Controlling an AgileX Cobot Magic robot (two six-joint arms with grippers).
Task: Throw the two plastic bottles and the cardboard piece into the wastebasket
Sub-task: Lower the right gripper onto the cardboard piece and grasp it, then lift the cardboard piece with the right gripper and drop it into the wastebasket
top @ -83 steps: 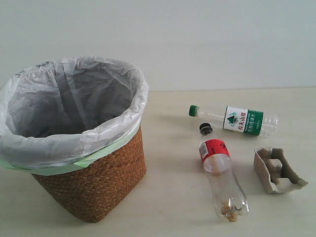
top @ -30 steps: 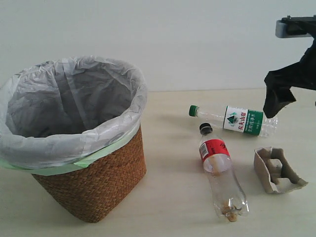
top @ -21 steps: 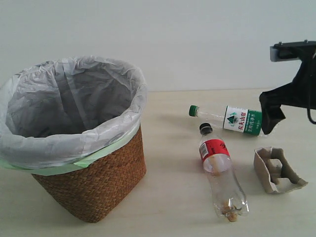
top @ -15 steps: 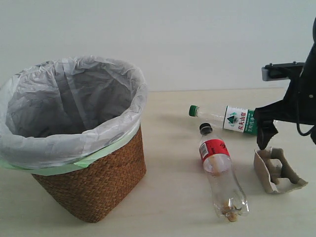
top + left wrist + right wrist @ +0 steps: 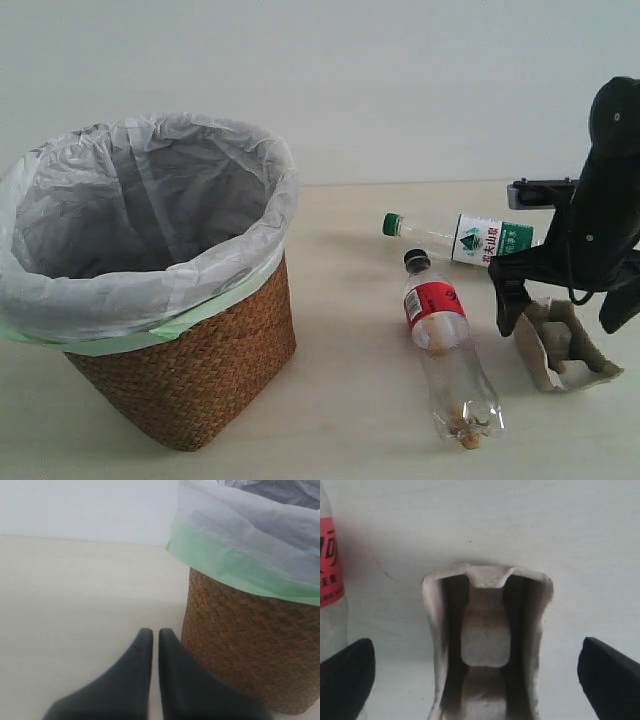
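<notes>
The cardboard piece (image 5: 560,350) lies on the table at the right, beside the red-label bottle (image 5: 445,345). The green-cap bottle (image 5: 470,240) lies behind them. My right gripper (image 5: 562,315) is open and low over the cardboard piece, one finger on each side of it. In the right wrist view the cardboard piece (image 5: 487,645) sits between the two wide-apart fingertips (image 5: 612,677), untouched, with the red-label bottle (image 5: 330,575) at the edge. My left gripper (image 5: 155,635) is shut on nothing, close beside the wastebasket (image 5: 250,650). The wastebasket (image 5: 190,370) stands at the left; the left gripper is out of the exterior view.
The wastebasket's white bag (image 5: 150,200) hangs open at the top. Bare pale table lies between the basket and the bottles. A plain white wall stands behind the table.
My right arm came in from the upper right and dropped until its open fingers straddle the cardboard piece. The bottles, cardboard piece and wastebasket have not moved.
</notes>
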